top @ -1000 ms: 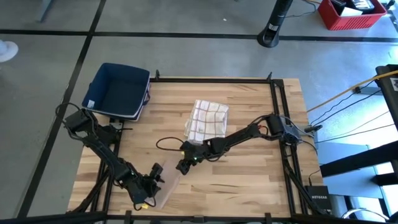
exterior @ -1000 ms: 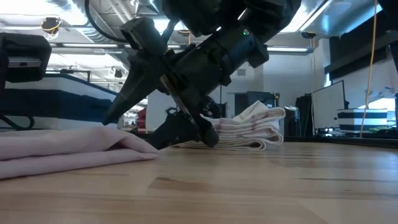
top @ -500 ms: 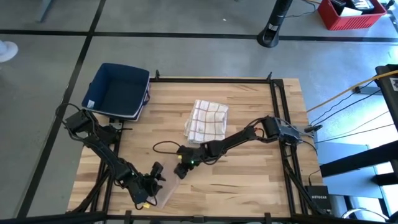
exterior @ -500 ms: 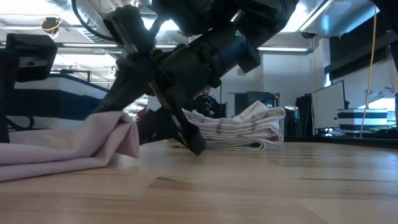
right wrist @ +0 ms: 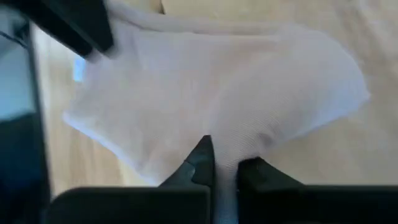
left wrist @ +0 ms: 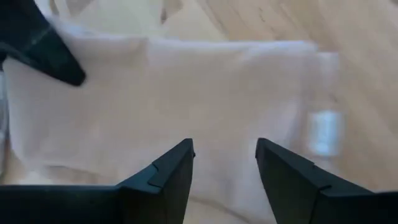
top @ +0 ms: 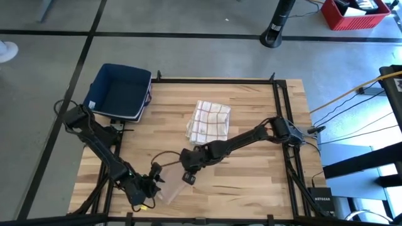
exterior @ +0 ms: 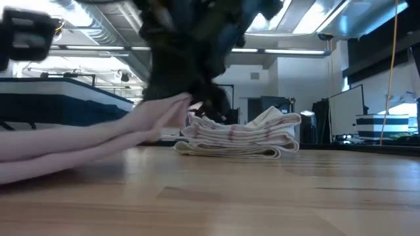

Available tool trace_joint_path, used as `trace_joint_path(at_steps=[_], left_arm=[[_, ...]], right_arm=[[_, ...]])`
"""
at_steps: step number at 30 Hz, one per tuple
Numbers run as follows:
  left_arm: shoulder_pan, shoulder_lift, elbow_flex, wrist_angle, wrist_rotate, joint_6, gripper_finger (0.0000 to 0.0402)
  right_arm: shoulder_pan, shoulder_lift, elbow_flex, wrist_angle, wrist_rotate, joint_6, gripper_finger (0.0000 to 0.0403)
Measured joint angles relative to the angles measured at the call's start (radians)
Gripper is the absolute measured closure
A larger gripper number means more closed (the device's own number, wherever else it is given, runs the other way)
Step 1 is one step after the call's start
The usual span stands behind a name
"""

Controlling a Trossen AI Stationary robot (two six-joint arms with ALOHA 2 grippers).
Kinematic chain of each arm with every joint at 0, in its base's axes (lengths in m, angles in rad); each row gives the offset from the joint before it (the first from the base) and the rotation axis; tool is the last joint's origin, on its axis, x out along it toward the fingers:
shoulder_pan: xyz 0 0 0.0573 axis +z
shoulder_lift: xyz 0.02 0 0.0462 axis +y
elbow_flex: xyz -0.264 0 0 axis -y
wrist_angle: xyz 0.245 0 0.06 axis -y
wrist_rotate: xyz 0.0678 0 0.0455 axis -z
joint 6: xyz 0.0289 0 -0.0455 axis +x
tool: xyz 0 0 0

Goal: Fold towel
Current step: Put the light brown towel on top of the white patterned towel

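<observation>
A pale pink towel [top: 168, 191] lies near the table's front edge, between my two grippers. My right gripper [top: 188, 177] is shut on its right end, which stands raised [exterior: 172, 106], while the rest slopes down to the tabletop [exterior: 39, 167]. My left gripper [top: 154, 181] hovers at the towel's left end. In the left wrist view its fingers [left wrist: 224, 154] stand apart with cloth [left wrist: 205, 93] showing beyond the gap. A folded checked towel [top: 209, 120] lies flat on the table behind. My right gripper pinches the pink towel's right end [right wrist: 227, 149] between its two fingers, slanting down from the table's right. The cloth gathers into the narrow gap and fans out beyond it. That end is lifted clear; the remainder slopes down slack onto the table. My left gripper: I cannot tell whether its fingers touch the towel.
A dark blue bin [top: 119, 93] stands at the table's far left corner. The checked towel [exterior: 239, 139] sits mid-table, just behind the raised cloth. Bare wood [top: 251, 182] lies to the right of the grippers.
My right gripper has shut on the pink towel's right end, rolled and risen. That end has come off the table and now stands raised, while the left part stays down.
</observation>
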Motion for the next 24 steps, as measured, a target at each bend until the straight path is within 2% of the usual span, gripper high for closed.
trace_joint_path(at_steps=[4,9,15,22,24], left_arm=[[0.000,-0.054,0.020,-0.054,-0.002,-0.002,0.0231],[0.002,-0.110,0.026,-0.048,-0.007,-0.003,0.0231],[0.004,-0.122,0.026,-0.045,-0.015,-0.012,0.0231],[0.010,-0.122,0.026,-0.041,-0.022,-0.028,0.0231],[0.010,-0.122,0.026,-0.042,-0.022,-0.030,0.0231]], right_arm=[[0.016,-0.048,0.059,-0.229,0.067,-0.107,0.0392],[0.016,-0.110,0.092,-0.469,0.143,-0.226,0.0378],[0.006,-0.188,0.100,-0.725,0.300,-0.399,0.0391],[-0.059,-0.267,0.100,-0.834,0.492,-0.612,0.0384],[-0.089,-0.282,0.100,-0.828,0.506,-0.660,0.0388]])
